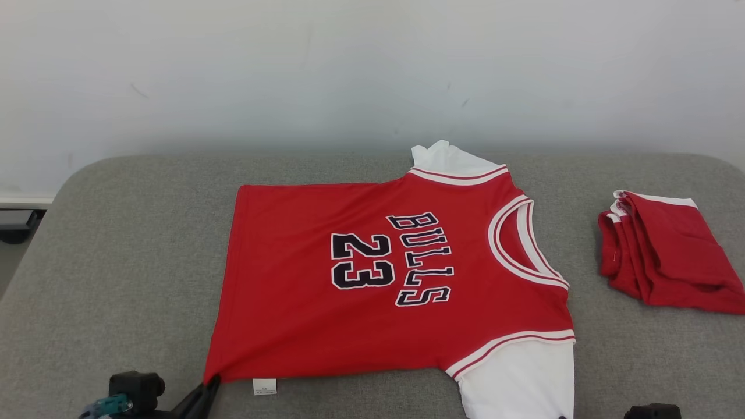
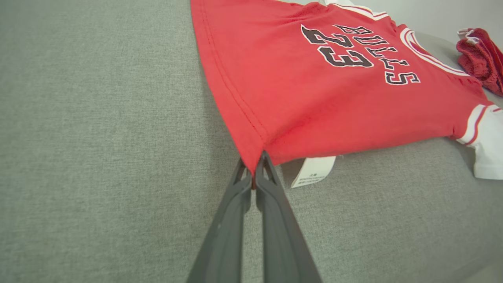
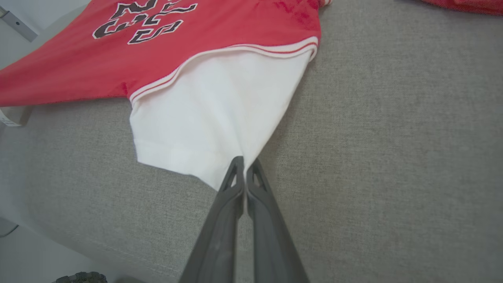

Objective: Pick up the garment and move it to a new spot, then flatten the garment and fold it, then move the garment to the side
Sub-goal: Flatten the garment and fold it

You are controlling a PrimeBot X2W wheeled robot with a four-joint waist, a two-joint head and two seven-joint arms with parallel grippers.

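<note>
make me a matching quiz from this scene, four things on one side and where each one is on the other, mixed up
Things:
1. left gripper
2. right gripper
3. care label
4. folded red garment

Places or states:
A. lying apart on the grey surface, to the right of the jersey
B. shut on the white sleeve
C. poking out from under the jersey's edge
D. shut on the jersey's red corner

Pairs: 1-D, 2-B, 3-C, 4-A

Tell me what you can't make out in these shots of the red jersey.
- Care label, left wrist view: print too small to read.
- Near white sleeve, head view: bottom edge cuts it off.
- Far white sleeve, head view: mostly hidden by the jersey.
- Folded red garment, head view: right edge clips it; type unclear.
</note>
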